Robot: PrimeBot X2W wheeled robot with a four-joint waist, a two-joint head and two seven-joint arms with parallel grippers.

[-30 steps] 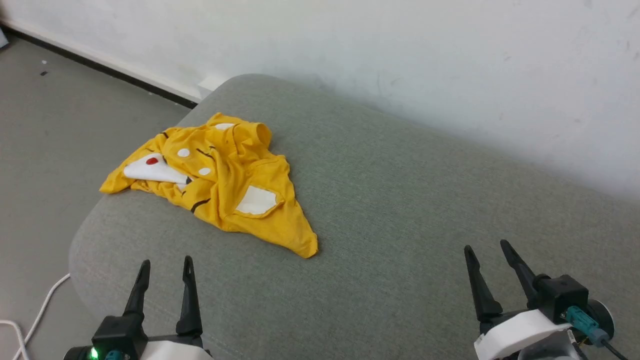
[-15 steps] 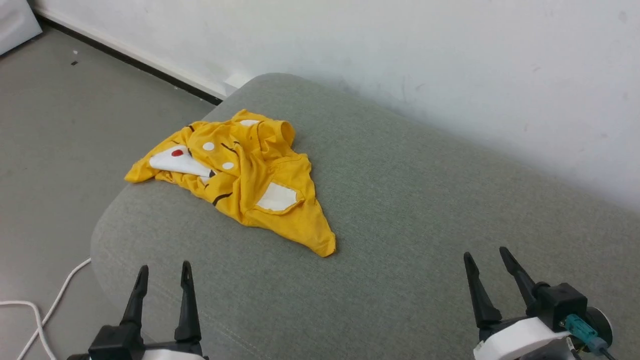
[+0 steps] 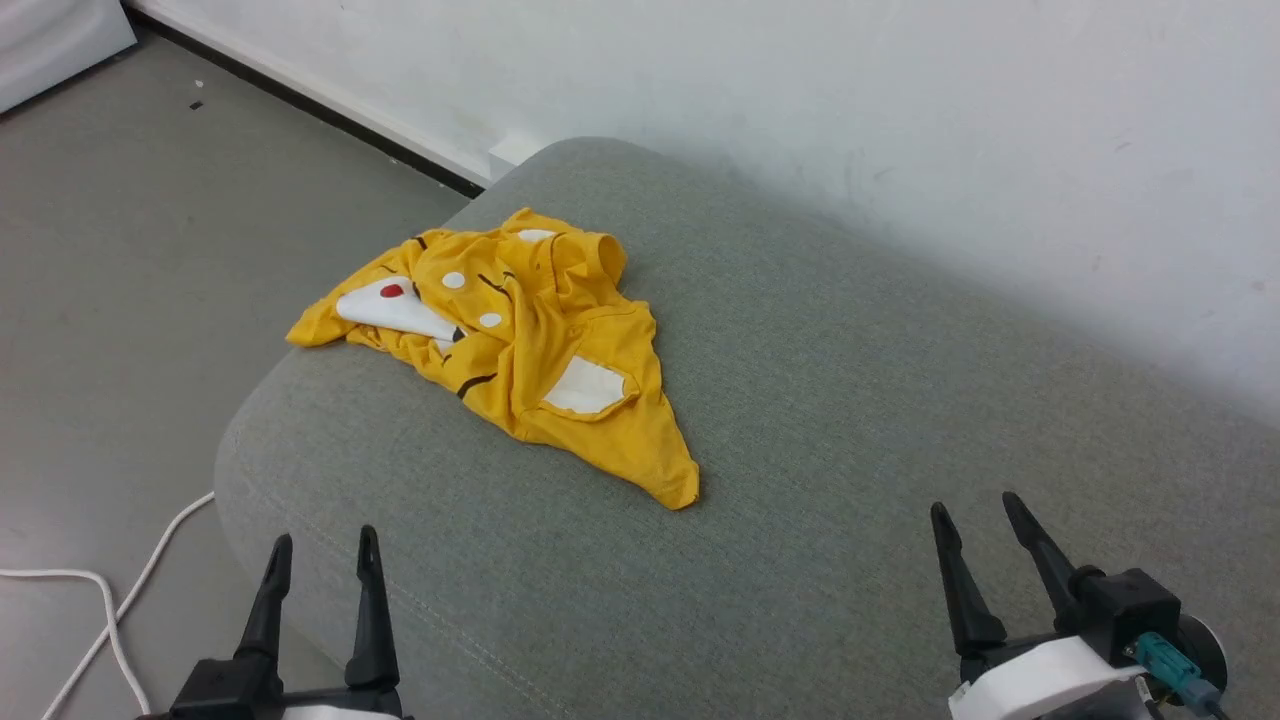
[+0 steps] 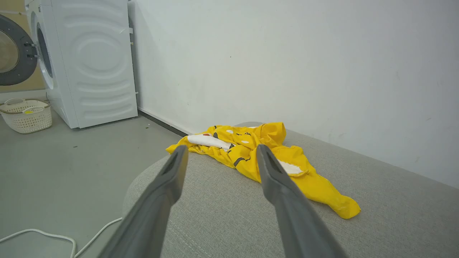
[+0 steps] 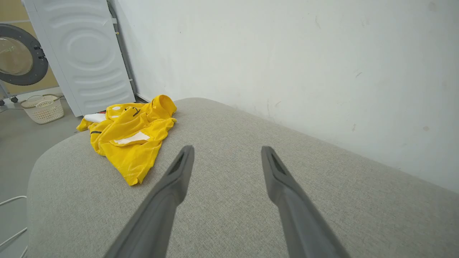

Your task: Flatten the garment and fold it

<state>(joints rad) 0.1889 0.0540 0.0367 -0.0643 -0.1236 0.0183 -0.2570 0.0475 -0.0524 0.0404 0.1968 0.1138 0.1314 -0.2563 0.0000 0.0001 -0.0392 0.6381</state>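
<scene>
Two grippers poised over one grey seat (image 3: 800,450), one crumpled yellow garment (image 3: 530,350) beyond them.
The left gripper (image 3: 325,536) and the right gripper (image 3: 973,503) hang at the seat's near edge, fingers pointing ahead, jaws wide and empty; the garment lies at its far left corner.

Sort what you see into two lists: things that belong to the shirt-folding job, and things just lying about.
Belongs to the job: yellow T-shirt; grey sofa seat under it; left claw and right claw, both open.

Just lying about: washing machine; white laundry basket; white cable on the floor.
</scene>
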